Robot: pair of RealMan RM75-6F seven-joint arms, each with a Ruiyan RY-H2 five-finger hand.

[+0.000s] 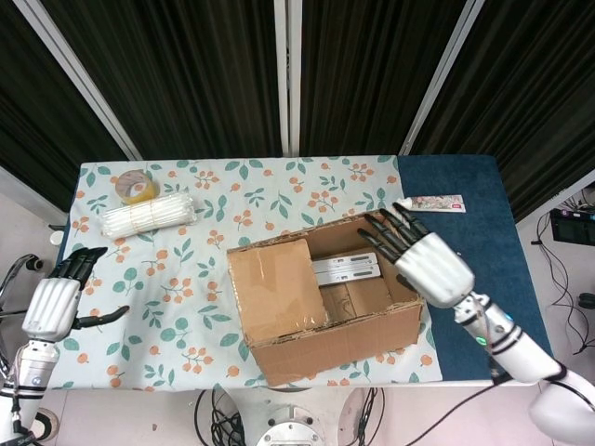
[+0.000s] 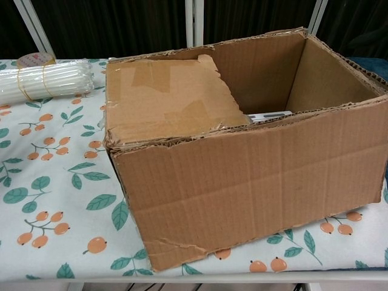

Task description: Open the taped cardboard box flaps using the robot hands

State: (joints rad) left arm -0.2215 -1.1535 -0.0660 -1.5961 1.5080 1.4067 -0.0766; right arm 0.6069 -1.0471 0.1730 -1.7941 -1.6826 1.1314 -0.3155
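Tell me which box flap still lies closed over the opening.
The left flap, tape-patched, lies flat over the cardboard box; the right side is open beneath the right hand.

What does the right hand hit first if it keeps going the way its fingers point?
Probably the far wall of the cardboard box. The right hand sits over the box's right edge, fingers aimed up-left across the open half. Height is unclear, so it might pass above the rim.

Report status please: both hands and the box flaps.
Left hand open, off the table edge. Right hand open, over cardboard box right rim. Left flap lies closed, tape on it. Nothing blocking.
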